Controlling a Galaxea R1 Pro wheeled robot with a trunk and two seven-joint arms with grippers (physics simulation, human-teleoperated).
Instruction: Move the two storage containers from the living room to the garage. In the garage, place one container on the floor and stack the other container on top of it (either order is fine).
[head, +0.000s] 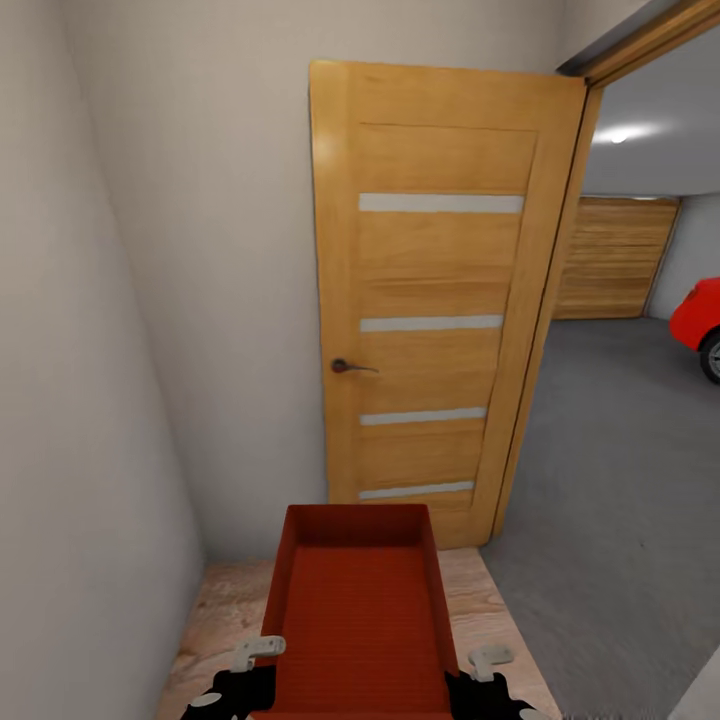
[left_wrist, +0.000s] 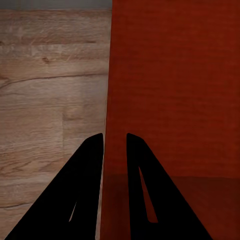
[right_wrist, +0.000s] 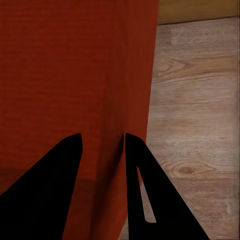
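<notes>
One orange-red storage container (head: 355, 610) is held level in front of me, above light wood planks. My left gripper (head: 250, 672) is shut on its left wall and my right gripper (head: 482, 672) on its right wall. In the left wrist view the black fingers (left_wrist: 87, 170) pinch the container's wall (left_wrist: 175, 90) at the gripper (left_wrist: 115, 137). The right wrist view shows the same grip, with the gripper (right_wrist: 102, 137) astride the red wall (right_wrist: 65, 70). Through the doorway at the right lies the garage with its dark grey floor (head: 620, 500).
A wooden door (head: 440, 300) with a dark handle (head: 350, 367) stands swung open straight ahead. A white wall (head: 70, 400) closes in on the left. In the garage are part of a red car (head: 700, 320) and a wooden garage door (head: 612, 258).
</notes>
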